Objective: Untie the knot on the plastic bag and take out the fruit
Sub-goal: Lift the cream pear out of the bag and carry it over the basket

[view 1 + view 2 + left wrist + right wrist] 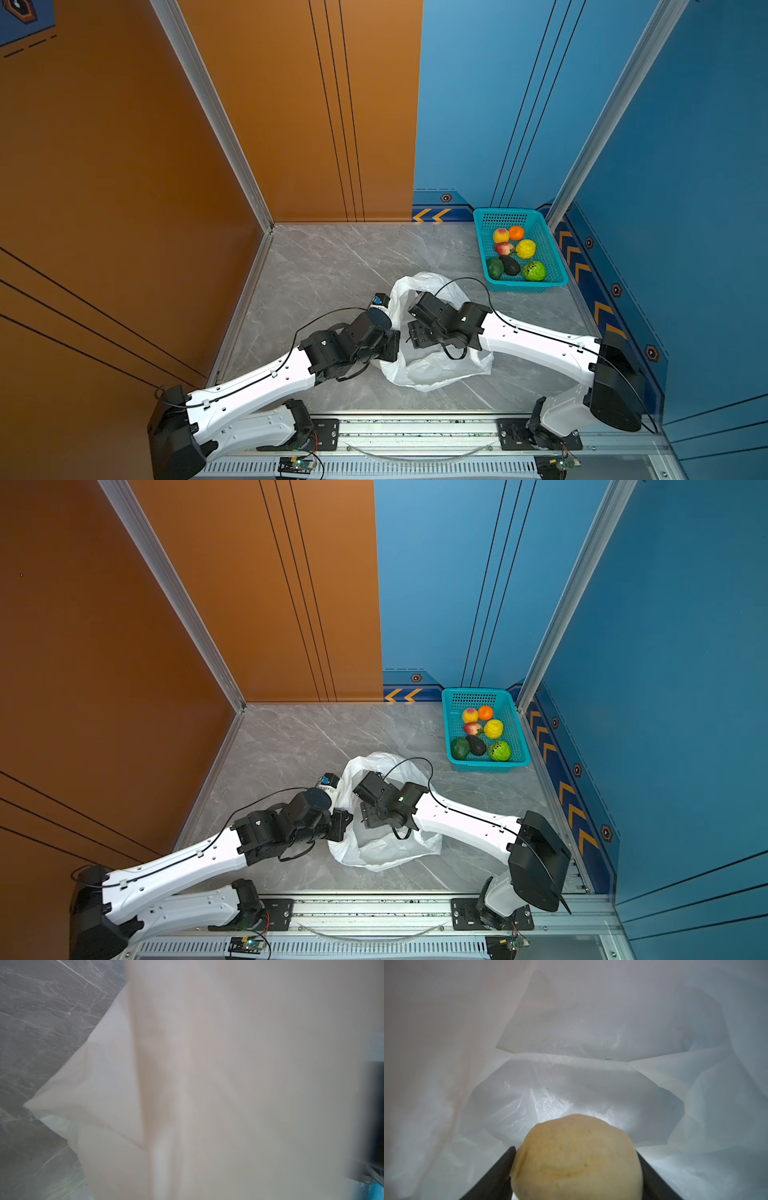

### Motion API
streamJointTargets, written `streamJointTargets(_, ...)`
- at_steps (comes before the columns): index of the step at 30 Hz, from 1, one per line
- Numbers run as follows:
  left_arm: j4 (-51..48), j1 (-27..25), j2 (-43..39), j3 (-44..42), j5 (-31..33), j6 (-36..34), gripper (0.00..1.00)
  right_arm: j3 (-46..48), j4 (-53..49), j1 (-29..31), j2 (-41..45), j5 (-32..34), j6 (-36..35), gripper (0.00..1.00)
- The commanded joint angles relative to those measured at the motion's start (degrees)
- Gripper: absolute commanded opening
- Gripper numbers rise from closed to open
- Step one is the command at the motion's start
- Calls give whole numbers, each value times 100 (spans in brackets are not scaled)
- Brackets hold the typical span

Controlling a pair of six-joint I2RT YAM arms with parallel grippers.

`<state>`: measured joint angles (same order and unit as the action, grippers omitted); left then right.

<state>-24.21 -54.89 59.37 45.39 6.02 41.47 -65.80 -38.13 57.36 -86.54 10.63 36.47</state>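
Cream fruit (576, 1159), probably light, rigid, sits inside plastic bag (432, 370) by bench front edge, centre; right jaws spread wide, clasping its flanks. Left jaws closed, pinching flimsy bag rim.

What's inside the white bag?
One cream-colored fruit, gripped by the right gripper. The rest of the plastic bag looks bare, but the fruit covers the spot beneath it.

both top views bright, evenly lit, plastic bag (228, 1074) blurred in left wrist view
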Motion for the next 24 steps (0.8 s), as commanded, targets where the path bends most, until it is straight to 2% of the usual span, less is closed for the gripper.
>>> streamJointTargets(1,-215,111,-178,-73,149,-78,0,69,-401,72,252,0,-16,61)
streamJointTargets(11,-247,515,9,166,72,-371,0,74,-579,392,454,-362,-267,61)
streamJointTargets(17,-216,675,375,392,-70,-550,0,-79,-575,573,437,-571,-240,61)
streamJointTargets(24,-216,783,400,324,-119,-569,0,-310,-678,580,795,-605,-102,61)
